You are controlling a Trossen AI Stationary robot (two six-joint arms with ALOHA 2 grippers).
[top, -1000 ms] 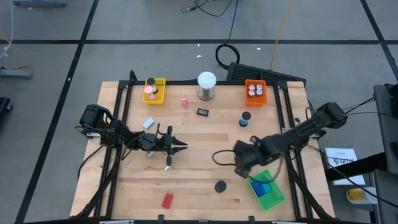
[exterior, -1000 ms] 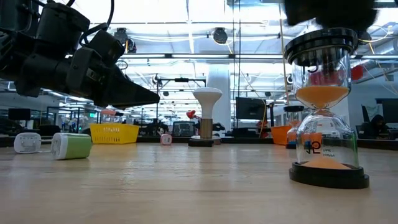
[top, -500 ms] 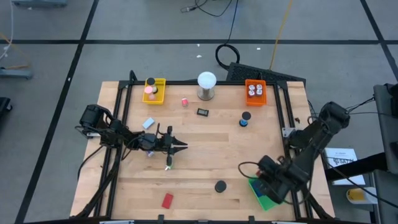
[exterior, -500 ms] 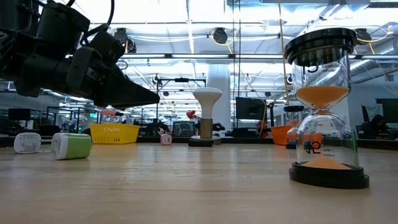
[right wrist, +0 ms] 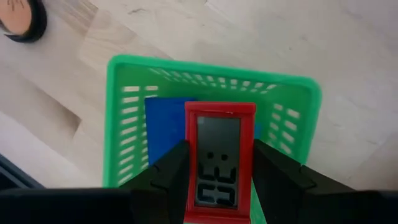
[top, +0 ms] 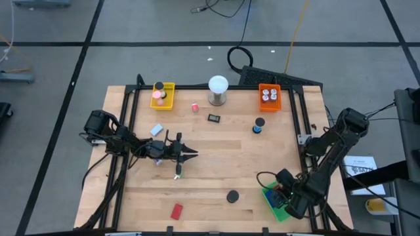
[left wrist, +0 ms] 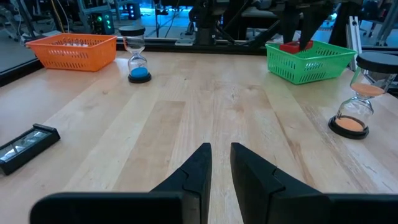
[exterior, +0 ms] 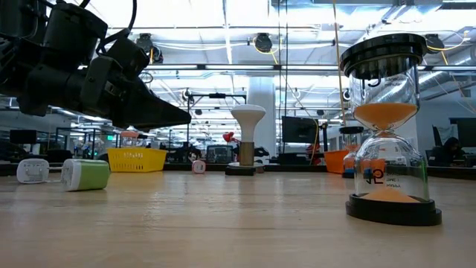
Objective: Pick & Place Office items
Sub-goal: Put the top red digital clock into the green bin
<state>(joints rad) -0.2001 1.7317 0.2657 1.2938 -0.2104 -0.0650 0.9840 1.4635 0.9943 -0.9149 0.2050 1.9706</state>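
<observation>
Lower right of the high view: right gripper [right wrist: 217, 180] clamps a red clock [right wrist: 219, 158] over the green tray [right wrist: 124, 81] (blue item inside); tilted release could spill it. Left gripper [left wrist: 220, 163] waits, jaws nearly together.

High view: overhead, facing straight down, taking in the whole surface [top: 210, 164] and both arms. Low view: at surface level, facing level across toward the room, very near the orange hourglass [exterior: 391, 130]. Left wrist view: low, facing across the surface toward the green basket [left wrist: 310, 60]; it shares that hourglass with the low view. Right wrist view: close above the same basket, facing down into it.
</observation>
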